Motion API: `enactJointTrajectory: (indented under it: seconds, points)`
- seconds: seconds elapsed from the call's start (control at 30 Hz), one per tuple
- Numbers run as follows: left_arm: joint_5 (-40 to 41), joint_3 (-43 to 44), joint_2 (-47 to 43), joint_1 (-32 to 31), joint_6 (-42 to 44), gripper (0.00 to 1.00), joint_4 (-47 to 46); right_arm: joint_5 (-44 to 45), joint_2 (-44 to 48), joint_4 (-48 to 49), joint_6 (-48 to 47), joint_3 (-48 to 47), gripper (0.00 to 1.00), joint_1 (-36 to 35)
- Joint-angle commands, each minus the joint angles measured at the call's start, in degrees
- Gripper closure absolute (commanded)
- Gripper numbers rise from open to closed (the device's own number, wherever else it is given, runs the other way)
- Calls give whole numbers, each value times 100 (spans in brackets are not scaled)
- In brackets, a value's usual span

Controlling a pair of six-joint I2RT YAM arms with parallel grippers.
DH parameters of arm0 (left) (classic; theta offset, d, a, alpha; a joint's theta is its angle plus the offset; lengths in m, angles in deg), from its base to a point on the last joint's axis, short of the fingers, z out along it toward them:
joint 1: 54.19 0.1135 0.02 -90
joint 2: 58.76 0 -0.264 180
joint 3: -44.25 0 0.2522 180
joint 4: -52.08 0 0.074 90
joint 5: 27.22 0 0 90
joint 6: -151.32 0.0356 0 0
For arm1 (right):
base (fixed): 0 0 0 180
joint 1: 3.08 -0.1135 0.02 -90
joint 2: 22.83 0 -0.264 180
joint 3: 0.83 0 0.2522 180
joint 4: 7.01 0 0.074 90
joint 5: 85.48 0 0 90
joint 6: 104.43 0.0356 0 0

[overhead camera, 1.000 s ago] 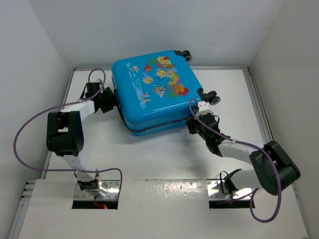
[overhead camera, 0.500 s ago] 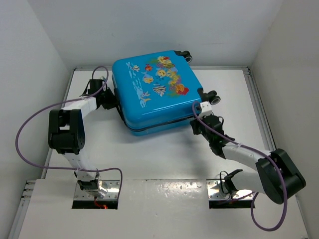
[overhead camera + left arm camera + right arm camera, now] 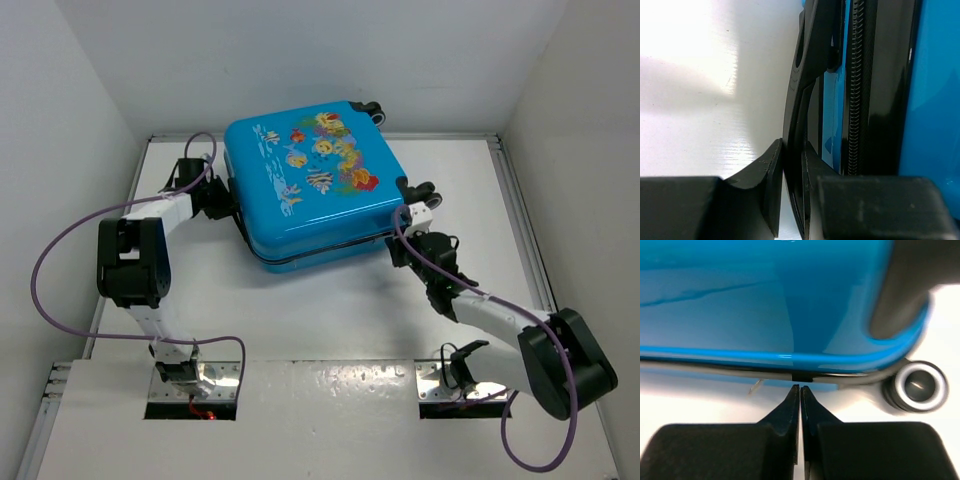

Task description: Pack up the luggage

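The luggage (image 3: 315, 190) lies flat and closed on the white counter (image 3: 330, 320), toward the far middle. Its bright blue shell faces up with the cartoon fish prints on show. Two black wheels (image 3: 372, 108) sit at its far-right side, one at the far corner and one further down the right edge.

Over on the left, the left claw (image 3: 222, 203) is pressed right up against the case's left side. The wrist view shows why: its two dark fingers (image 3: 771, 170) are clamped on a thin black handle (image 3: 802, 65) that curves along the side of the shell. The strip of handle sits squeezed between them. Just right of that handle runs the black zipper (image 3: 856, 85), and past it there is more blue shell.

Now the right side. The right claw (image 3: 398, 243) sits at the near-right corner of the case, held above the counter. From its own camera the fingers (image 3: 790, 407) are pinched fully together, with no gap between the tips. Those tips point at the dark seam line running under the blue shell, and a small dark tab (image 3: 801, 376) sits right above them. Whether the tips actually touch that tab, I can't tell. A grey-and-black wheel (image 3: 916, 385) shows just to the right of the tips, resting by the counter.

Both arms reach out from the near edge, one to each flank of the case.
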Motion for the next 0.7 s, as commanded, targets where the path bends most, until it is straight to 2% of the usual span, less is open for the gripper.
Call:
enactJointTrajectory:
  seconds: [0.0,0.03,0.07,0.17,0.37,0.43,0.57,0.67]
  points:
    - [925,-298,480,330,279,100,981,-622,-186,644,-195,-46,97,-108]
    - [925,-298,480,330,279,100,981,-849,-317,645,-239,-89,92,-108]
    - [925,-350,480,330,279,100,981,-904,-353,532,-240,-116,83,-152]
    - [794,-350,480,330,339,96,981,-939,-371,469,-345,-81,68,-161]
    - [697,-534,357,330,340,83,876,-1141,-125,477,-205,287,55,-161]
    - [645,-587,305,330,340,78,823,-767,-195,696,-213,315,46,-301]
    - [644,-640,251,330,340,74,823,-282,-510,1084,-205,333,43,-293]
    - [583,-640,251,330,340,74,823,-166,-686,1382,-178,254,47,-205]
